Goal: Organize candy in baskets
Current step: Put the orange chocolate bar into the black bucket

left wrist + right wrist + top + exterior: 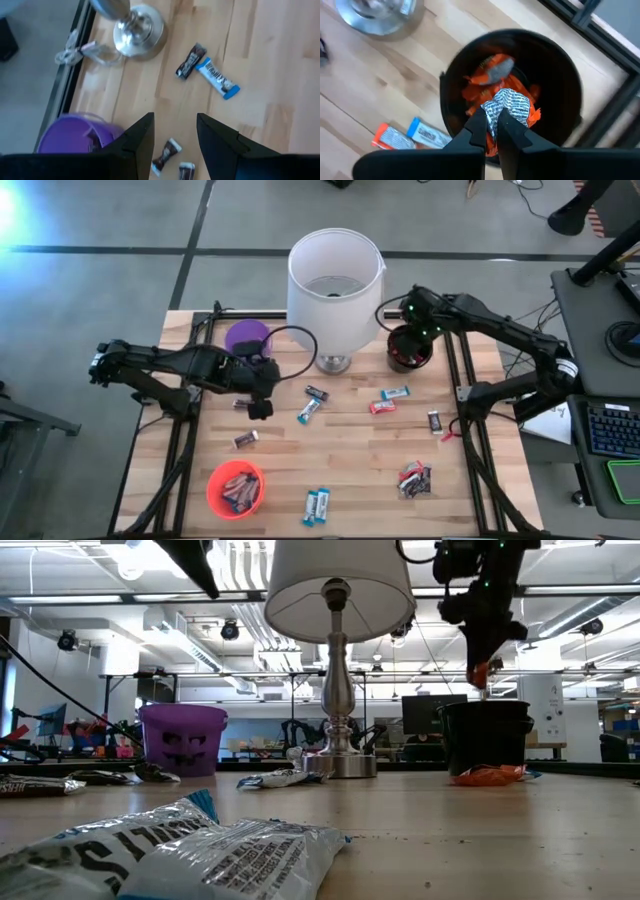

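high: three baskets, purple (248,337), black (409,350), orange (236,487); about ten loose candy bars on worktop | low: right tool (481,675) above black basket | left wrist: left tool (174,131) spread, empty, two dark bars (172,159) just below | right wrist: right tool (491,123) pinching an orange-wrapped candy (509,108); it should fall inside the rim

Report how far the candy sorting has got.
Done: the orange basket and black basket hold candy. In hand: the right gripper pinches an orange-wrapped candy over the black basket; the left gripper is open above loose bars. Left: scattered blue-and-white bars and others.
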